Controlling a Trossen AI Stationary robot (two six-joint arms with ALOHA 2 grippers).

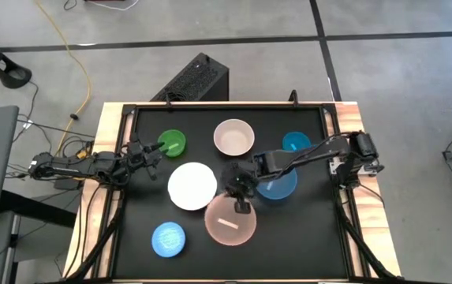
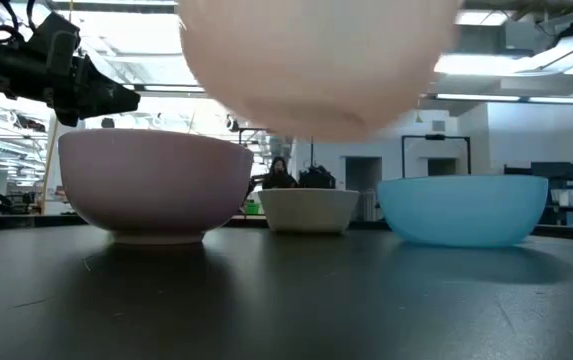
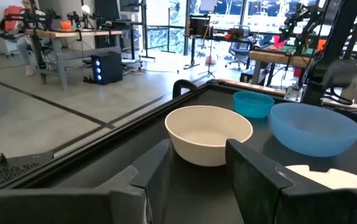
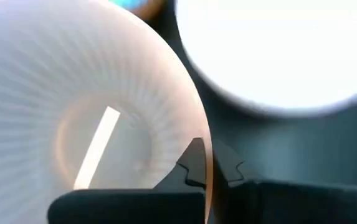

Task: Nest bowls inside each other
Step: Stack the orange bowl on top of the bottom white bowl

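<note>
While clenched on the rim of the pink bowl [image 1: 230,220], right pincer [image 1: 241,203] at the desk's near middle, one finger inside the rim and one outside, as seen in the right wrist view [image 4: 206,177]; pink bowl [image 4: 72,124] ribbed inside, with a bright streak of reflected light on its bottom. Same bowl looming large and raised at the top of the low view [image 2: 311,65].

Left pincer [image 1: 156,150] released, fingers [image 3: 253,180] spread, at the left of the desk, just beside the small green bowl [image 1: 172,143] and facing the cream bowl [image 3: 208,132].

Large white bowl [image 1: 192,185]: middle of the desk, left of the right pincer, rim close to the pink bowl's rim; touching or not, cannot tell.

Cream bowl [image 1: 233,136]: far middle of the desk, upright, apart from the others.

Large blue bowl [image 1: 279,187]: right of the right pincer, partly under the right arm; upright on the desk in the low view [image 2: 462,208].

Small teal bowl [image 1: 296,143]: far right, just beyond the large blue bowl.

Small light blue bowl [image 1: 168,239]: near left of the desk, patterned, standing alone, left of the pink bowl.

Desk [image 1: 304,244]: black top within a pale wooden frame.

Room beyond: workbenches, chairs, a seated person far off in the left wrist view.
</note>
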